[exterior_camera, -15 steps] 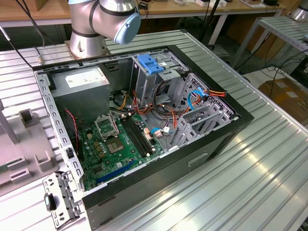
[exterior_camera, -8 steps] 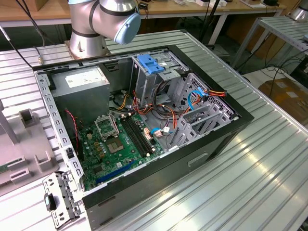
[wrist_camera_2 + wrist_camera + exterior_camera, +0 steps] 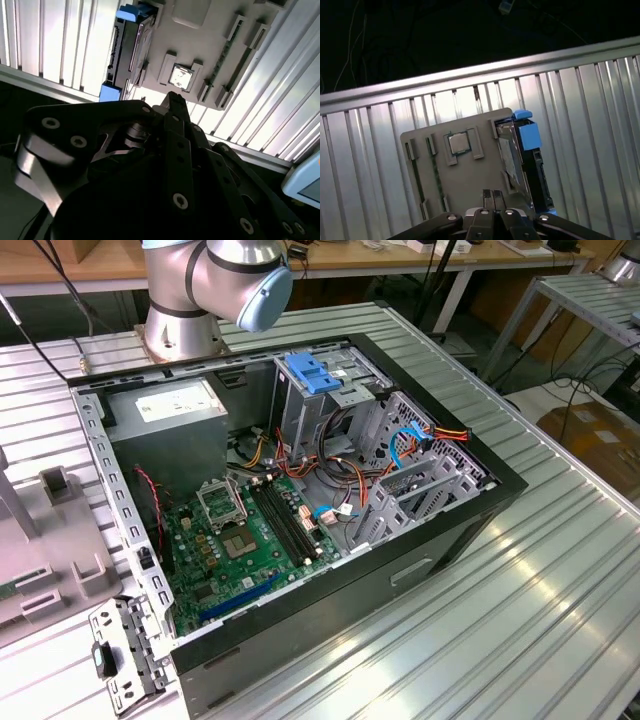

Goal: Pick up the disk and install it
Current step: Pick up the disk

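First wrist view puts our gripper [image 3: 492,196] closest, its 2 fingertips pressed together with nothing between them. Past it, and apart from it, the disk [image 3: 511,152] stands on its thin edge in a slot of the grey tray [image 3: 470,175].

We think the disk is stiff, a bit heavy and smooth. It could slip, and a bump could hurt it. Its blue carrier [image 3: 527,136] looks like plastic. The best place to pinch looks like the 2 flat faces, near the edge that sticks up.

The tray also holds 1 square chip [image 3: 458,143] and thin green sticks [image 3: 435,175]. It lies on a ribbed metal table [image 3: 365,150].

In the exterior view, the open computer case [image 3: 300,640] holds a green board [image 3: 240,540], a grey power box [image 3: 175,410], wires [image 3: 340,475] and a metal drive cage [image 3: 300,415] with a blue latch [image 3: 313,373].
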Robot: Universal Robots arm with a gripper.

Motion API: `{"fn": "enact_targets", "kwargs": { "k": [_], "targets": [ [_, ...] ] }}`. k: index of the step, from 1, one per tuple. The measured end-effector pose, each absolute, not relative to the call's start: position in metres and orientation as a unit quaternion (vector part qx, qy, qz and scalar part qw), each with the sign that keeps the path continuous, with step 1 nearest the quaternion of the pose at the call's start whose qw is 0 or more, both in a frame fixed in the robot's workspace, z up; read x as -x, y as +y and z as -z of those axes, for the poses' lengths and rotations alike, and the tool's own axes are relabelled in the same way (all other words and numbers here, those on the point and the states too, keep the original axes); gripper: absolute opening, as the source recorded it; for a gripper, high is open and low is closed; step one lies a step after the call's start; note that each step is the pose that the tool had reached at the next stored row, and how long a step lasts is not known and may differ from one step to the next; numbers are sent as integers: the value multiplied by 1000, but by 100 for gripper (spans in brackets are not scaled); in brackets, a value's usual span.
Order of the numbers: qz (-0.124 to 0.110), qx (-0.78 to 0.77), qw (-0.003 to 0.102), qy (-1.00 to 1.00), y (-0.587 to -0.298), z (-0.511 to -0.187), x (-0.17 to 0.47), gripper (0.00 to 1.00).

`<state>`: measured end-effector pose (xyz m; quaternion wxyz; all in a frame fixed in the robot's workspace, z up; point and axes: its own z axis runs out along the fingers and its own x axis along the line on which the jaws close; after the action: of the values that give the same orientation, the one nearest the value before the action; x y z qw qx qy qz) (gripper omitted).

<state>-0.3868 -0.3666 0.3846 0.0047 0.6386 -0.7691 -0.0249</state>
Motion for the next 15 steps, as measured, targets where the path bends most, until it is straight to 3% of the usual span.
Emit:
{"fn": "enact_targets", "kwargs": {
  "k": [15],
  "targets": [
    [24,-722,8,-692,-367,-384,387,11]
  ]
}}
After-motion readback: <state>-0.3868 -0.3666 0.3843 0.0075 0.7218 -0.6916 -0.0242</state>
